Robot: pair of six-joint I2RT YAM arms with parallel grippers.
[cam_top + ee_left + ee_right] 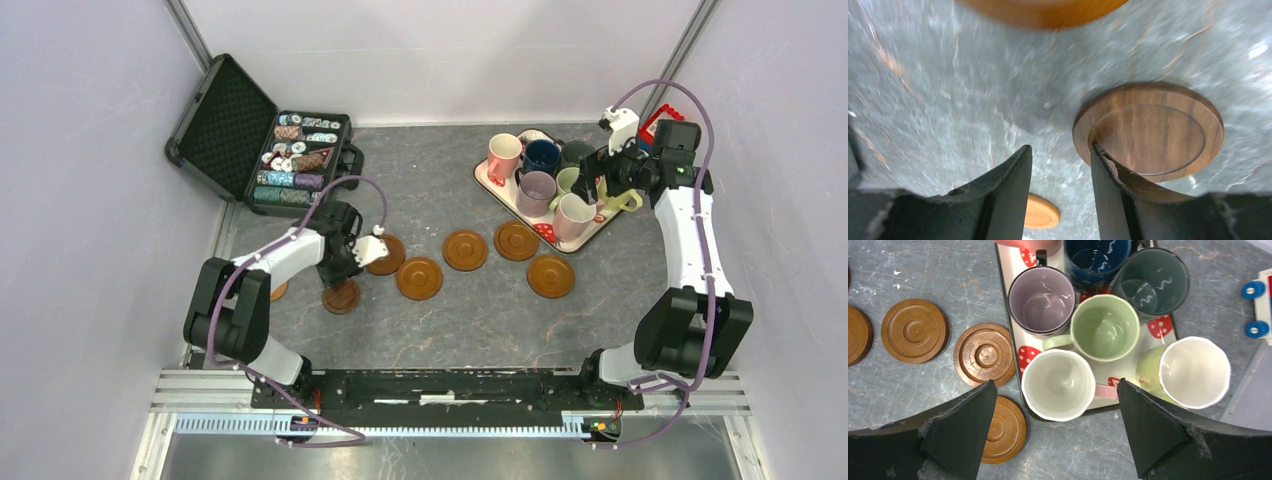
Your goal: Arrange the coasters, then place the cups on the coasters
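Where the left pincer [1060,150] hangs half-parted and empty, we list the dark coaster [1153,130] flat on the bench [948,100], just beside one finger. Right pincer [1055,384] — spread wide, holding nothing — above the cups [1105,326] crowded on the tray [1004,300]. Lighter coasters [465,250] lie between.

You have brown ringed coasters [465,250] on a grey marbled bench [450,330], a darker walnut coaster [341,297] at near left; the white tray [545,233] shows red strawberries.
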